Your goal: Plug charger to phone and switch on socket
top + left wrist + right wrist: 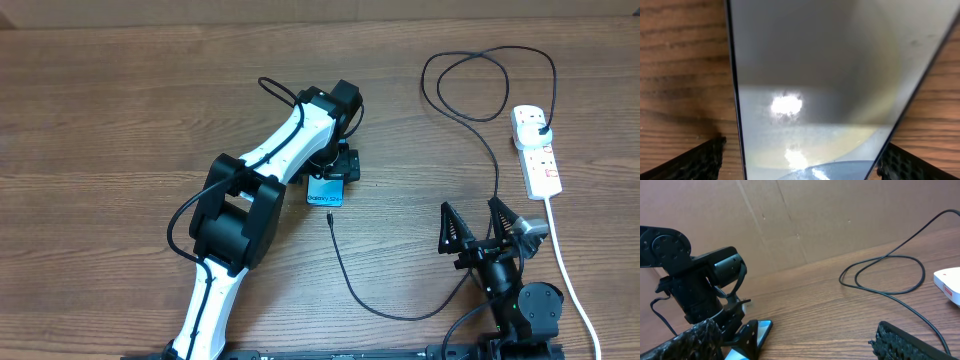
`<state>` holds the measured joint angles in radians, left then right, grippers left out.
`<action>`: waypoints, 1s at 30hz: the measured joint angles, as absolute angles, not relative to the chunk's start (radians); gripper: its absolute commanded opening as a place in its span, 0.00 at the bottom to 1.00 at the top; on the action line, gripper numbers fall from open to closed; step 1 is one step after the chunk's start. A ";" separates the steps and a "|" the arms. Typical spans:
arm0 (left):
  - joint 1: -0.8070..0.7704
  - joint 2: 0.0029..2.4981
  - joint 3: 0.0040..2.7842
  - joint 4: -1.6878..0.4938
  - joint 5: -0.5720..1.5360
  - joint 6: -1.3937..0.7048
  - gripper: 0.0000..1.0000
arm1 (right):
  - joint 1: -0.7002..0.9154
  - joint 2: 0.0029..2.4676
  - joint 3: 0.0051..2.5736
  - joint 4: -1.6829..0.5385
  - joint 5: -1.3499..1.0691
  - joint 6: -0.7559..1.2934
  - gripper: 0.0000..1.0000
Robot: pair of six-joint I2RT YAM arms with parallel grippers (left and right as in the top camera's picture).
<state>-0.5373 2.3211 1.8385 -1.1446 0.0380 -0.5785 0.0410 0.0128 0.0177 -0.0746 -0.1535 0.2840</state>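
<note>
Phone [325, 193] lies flat near the middle of the table [100, 120], screen up, under the left gripper [800, 167], whose jaws stand wide apart on either side of it with no grip taken; the wrist view shows one finger off each long edge and the glass between them. Charger [338, 250] trails across the wood in a long curve, its tip [329, 216] resting just beside the phone's near end but not inserted. At the far end its plug [541, 128] appears seated in the socket [537, 155], which sits well apart at the right edge; whether the switch is on cannot be told.

The right gripper [478, 228] hovers high at the right, jaws spread and empty, with the cable passing close by.

The step in hand looks like steadying the phone for plugging in. Next, by this reading, the left jaws need to close on its edges while the right reaches for the tip, pinches it close behind the connector and lines it up with the port.
</note>
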 measured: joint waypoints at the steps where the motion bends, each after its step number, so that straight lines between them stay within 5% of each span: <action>1: -0.537 2.321 1.838 -1.147 0.037 -0.579 1.00 | 0.041 0.013 0.018 -0.074 -0.154 0.284 1.00; 12: -0.537 2.321 1.837 -1.026 -0.031 -0.577 1.00 | 0.041 0.013 0.018 -0.075 -0.154 0.284 1.00; 19: -0.537 2.321 1.837 -1.018 -0.042 -0.575 0.84 | 0.041 0.013 0.018 -0.075 -0.154 0.284 1.00; 30: -0.537 2.321 1.841 -1.139 -0.004 -0.574 0.78 | 0.041 0.013 0.018 -0.075 -0.153 0.284 1.00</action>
